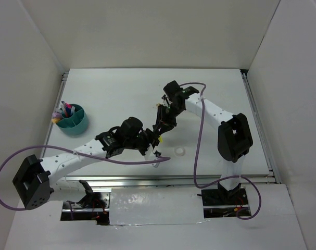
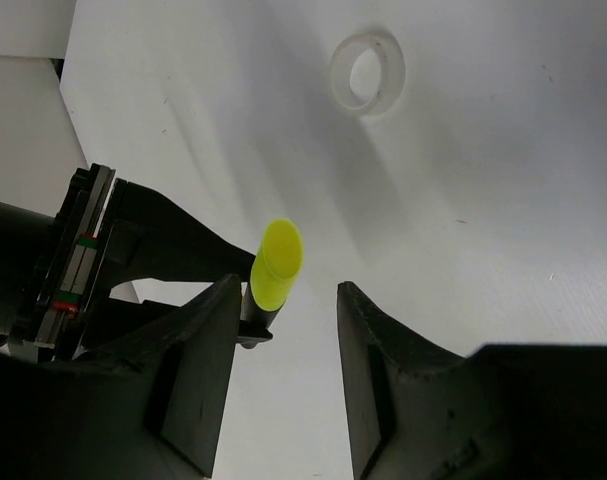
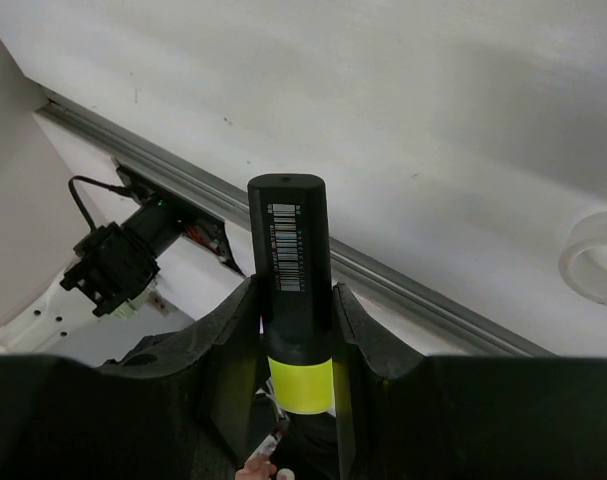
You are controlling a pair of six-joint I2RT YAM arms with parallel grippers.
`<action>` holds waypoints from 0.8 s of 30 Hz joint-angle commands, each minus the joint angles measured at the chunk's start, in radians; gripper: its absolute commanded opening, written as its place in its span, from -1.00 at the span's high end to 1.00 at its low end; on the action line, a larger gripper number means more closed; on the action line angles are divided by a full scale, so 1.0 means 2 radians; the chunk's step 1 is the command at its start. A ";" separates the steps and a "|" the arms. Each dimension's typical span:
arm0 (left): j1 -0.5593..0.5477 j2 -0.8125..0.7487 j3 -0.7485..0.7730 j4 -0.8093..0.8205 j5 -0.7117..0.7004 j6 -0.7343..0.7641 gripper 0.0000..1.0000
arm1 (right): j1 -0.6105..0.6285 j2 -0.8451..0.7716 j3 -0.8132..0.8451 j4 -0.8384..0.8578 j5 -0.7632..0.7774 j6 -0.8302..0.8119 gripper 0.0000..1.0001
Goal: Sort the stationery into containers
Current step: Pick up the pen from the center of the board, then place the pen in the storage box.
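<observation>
Stationery sits in three spots on your white table (image 1: 121,88). At the far left, a bunch of pens and markers (image 1: 65,111) stands in the teal cup (image 1: 79,126), with pink, yellow and dark tips showing above the rim. Towards the middle, your left arm reaches in from the lower left. The left gripper (image 2: 288,300) is spread, with one finger on each side of the yellow end of the black and yellow marker (image 3: 288,230). In the left wrist view that yellow end lies close against one finger, and a clear gap remains to the other, so nothing is pinched there. Your right arm comes in from the right, and the right gripper (image 3: 293,295) holds the marker off the table. Both of its fingers press flat against the black barrel beside the yellow end. The rest of the black part, with its white barcode label, sticks out past the fingertips. The two grippers meet near the centre of the table, well apart from the cup. Just right of them, the small clear tape ring (image 1: 179,151) lies flat on the table near the front edge, touching neither gripper.
</observation>
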 commanded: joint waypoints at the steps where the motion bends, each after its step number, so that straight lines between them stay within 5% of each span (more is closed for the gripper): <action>1: -0.001 0.010 0.001 0.030 0.002 0.022 -0.09 | 0.004 -0.025 0.001 0.014 -0.017 0.014 1.00; 11: -0.004 0.023 -0.008 0.060 0.003 0.026 0.06 | 0.007 -0.025 -0.012 0.022 -0.060 0.021 1.00; 20: -0.006 0.019 -0.006 0.048 0.018 0.019 0.44 | 0.008 -0.025 -0.009 0.024 -0.071 0.018 1.00; 23: -0.007 0.011 -0.001 0.037 0.018 0.001 0.77 | 0.001 -0.032 -0.016 0.033 -0.082 0.007 0.58; 24: -0.009 0.007 0.005 0.025 0.019 -0.008 0.83 | -0.005 -0.033 -0.018 0.040 -0.088 0.002 0.27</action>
